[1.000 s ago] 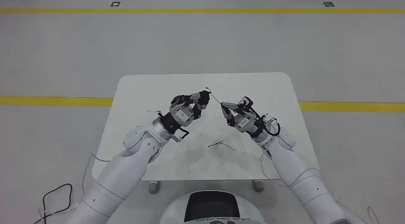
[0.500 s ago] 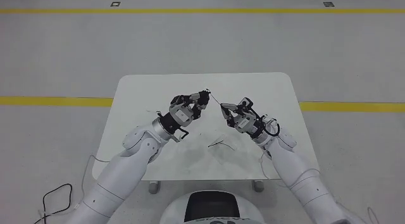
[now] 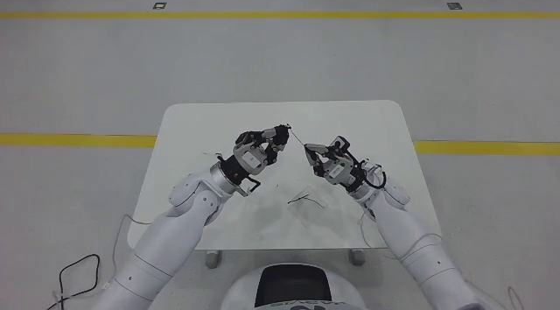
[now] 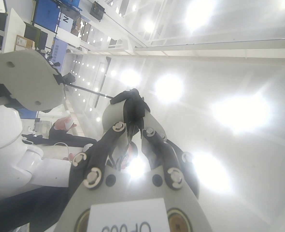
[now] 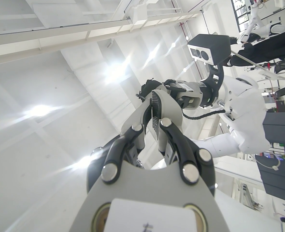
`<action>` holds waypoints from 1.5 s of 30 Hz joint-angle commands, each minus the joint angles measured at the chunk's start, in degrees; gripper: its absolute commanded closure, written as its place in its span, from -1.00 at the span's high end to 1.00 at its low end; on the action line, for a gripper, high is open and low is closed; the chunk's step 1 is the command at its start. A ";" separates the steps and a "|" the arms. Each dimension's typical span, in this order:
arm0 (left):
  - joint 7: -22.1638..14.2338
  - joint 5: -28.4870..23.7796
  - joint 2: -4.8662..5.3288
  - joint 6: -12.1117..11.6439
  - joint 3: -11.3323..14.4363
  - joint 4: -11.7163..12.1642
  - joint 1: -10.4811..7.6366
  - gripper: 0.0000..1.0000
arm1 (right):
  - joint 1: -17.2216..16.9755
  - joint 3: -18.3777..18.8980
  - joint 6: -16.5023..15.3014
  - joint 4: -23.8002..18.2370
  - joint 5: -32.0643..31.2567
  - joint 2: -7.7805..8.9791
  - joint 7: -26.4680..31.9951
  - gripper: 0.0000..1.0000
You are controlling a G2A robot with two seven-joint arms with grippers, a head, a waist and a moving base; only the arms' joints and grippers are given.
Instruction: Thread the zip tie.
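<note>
A thin black zip tie point(image 3: 297, 136) spans the gap between my two grippers, held in the air above the middle of the white table point(image 3: 367, 117). My left gripper point(image 3: 282, 132) is shut on one end of it. In the left wrist view the strap point(image 4: 91, 91) runs from the left gripper point(image 4: 132, 97) across to the right gripper's white finger point(image 4: 24, 80). My right gripper point(image 3: 311, 154) is shut on the other end. In the right wrist view a short tip of the tie point(image 5: 139, 96) sticks out past the right gripper point(image 5: 151, 100), with the left gripper point(image 5: 152, 85) just behind it.
A few loose black zip ties point(image 3: 303, 196) lie on the table, nearer the robot than both grippers. The table's edges are well away from the grippers on every side.
</note>
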 commanded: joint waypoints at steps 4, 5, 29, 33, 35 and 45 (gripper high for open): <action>-0.10 0.06 -0.08 0.11 -0.05 0.13 -0.06 -1.00 | 0.06 -0.03 0.05 0.36 -0.19 -0.03 0.02 -1.00; -0.14 0.08 -0.10 0.14 -0.06 0.15 -0.07 -1.00 | 0.06 -0.05 0.05 0.41 -0.21 -0.04 0.02 -1.00; 0.06 0.48 -0.46 0.12 -0.28 0.00 0.20 -1.00 | -0.28 0.41 -0.53 0.78 -0.95 -0.05 0.17 -1.00; 0.33 0.85 -0.47 0.09 -0.46 -0.50 0.49 -1.00 | -0.68 0.77 -1.74 -0.54 -3.19 0.21 0.64 1.00; 0.43 1.03 -0.45 0.09 -0.59 -0.72 0.65 -1.00 | -0.86 1.14 -2.26 -1.47 -5.64 0.48 -0.43 1.00; 0.72 1.33 -0.70 0.17 0.42 -1.66 1.34 -1.00 | -1.03 1.30 -2.30 -1.93 -6.01 0.56 -0.59 1.00</action>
